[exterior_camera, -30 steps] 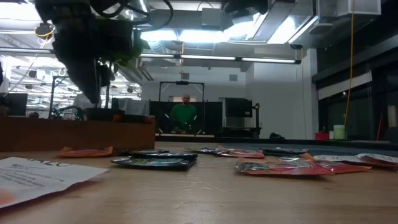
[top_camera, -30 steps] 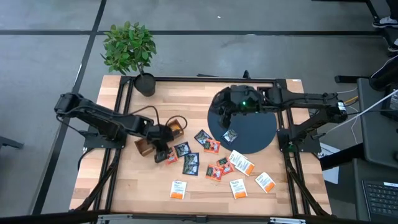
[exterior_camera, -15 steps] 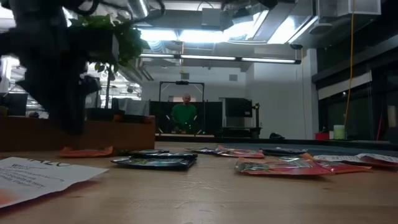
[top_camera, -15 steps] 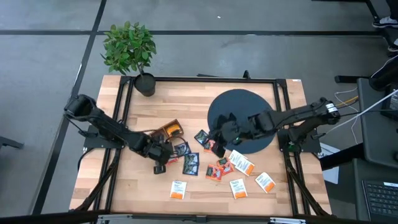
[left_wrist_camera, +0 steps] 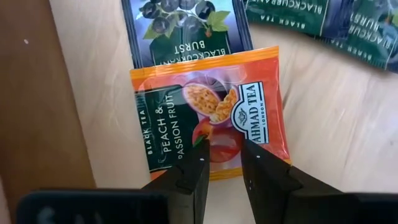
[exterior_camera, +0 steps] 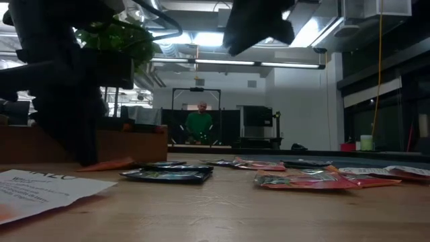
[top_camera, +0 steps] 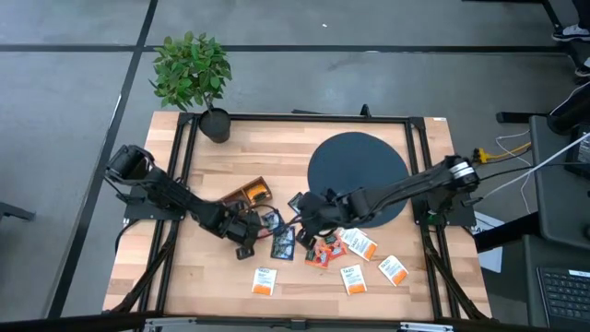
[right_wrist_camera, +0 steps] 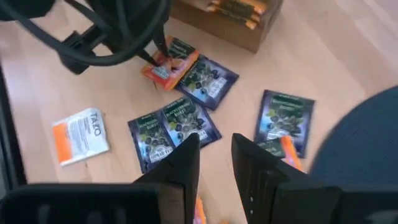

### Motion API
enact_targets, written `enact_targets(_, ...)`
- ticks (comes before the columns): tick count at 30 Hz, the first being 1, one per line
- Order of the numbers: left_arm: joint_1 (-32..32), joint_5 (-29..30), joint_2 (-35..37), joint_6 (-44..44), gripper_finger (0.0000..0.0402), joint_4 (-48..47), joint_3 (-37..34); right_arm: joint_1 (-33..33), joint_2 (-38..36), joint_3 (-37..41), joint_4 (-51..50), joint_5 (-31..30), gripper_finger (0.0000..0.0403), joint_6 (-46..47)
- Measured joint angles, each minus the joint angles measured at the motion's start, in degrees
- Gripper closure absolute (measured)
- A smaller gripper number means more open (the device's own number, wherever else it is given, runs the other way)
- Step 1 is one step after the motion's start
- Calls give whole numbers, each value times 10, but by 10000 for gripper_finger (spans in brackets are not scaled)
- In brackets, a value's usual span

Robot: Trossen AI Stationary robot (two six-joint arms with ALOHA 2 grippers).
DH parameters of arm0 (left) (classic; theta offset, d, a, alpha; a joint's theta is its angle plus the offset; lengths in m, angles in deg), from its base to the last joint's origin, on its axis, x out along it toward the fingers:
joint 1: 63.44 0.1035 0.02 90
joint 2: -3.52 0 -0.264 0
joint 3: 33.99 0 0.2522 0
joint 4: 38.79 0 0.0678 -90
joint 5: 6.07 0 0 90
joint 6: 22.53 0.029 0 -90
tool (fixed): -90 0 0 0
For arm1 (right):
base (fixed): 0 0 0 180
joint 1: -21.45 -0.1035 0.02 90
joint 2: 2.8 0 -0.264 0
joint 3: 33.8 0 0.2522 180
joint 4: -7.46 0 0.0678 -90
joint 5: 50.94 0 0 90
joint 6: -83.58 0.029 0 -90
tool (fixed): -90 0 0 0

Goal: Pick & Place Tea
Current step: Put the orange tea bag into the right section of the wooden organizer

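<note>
1. A few sachets already sit in the wooden box (top_camera: 247, 194) — most of the tea lies loose on the table (top_camera: 212, 267).
2. My left gripper (left_wrist_camera: 221, 163), fingers parted, unclosed, stands over the peach sachet (left_wrist_camera: 208, 115) beside the box.
3. My right gripper (right_wrist_camera: 216, 155) hovers empty, narrowly parted, above the blue sachets (right_wrist_camera: 175, 127) — many remain.

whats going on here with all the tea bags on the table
Two robot arms are sorting tea sachets strewn over a wooden table. The left claw is down at an orange peach and passion fruit sachet beside the wooden box, fingers straddling its edge. The right claw hovers empty above the dark blue sachets.
</note>
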Motion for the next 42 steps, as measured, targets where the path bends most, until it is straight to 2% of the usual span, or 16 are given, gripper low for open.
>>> enact_targets(3, -13, 16, -1, -23, 313, 0, 0, 2, 7, 33, 85, 43, 306, 11)
enact_targets(8, -35, 36, -1, -51, 313, -1, -1, 29, 8, 156, 291, 190, 306, 91)
enact_targets(10, -45, 46, -2, -60, 313, 0, -1, 41, 8, 194, 363, 227, 306, 130)
enact_targets(15, -53, 65, -16, -65, 313, 34, -2, 64, 7, 242, 428, 279, 305, 183)
enact_targets(19, -48, 79, -44, -64, 313, 96, 0, 75, 7, 252, 419, 295, 290, 183)
enact_targets(27, -33, 105, -70, -86, 313, 164, 1, 99, 20, 252, 417, 303, 222, 174)
enact_targets(31, -25, 110, -70, -88, 313, 159, 5, 110, 65, 250, 461, 357, 197, 181)
enact_targets(36, -24, 119, -71, -88, 313, 158, 5, 110, 121, 210, 469, 362, 194, 153)
enact_targets(42, -24, 119, -71, -88, 313, 158, 5, 117, 130, 195, 450, 299, 214, 136)
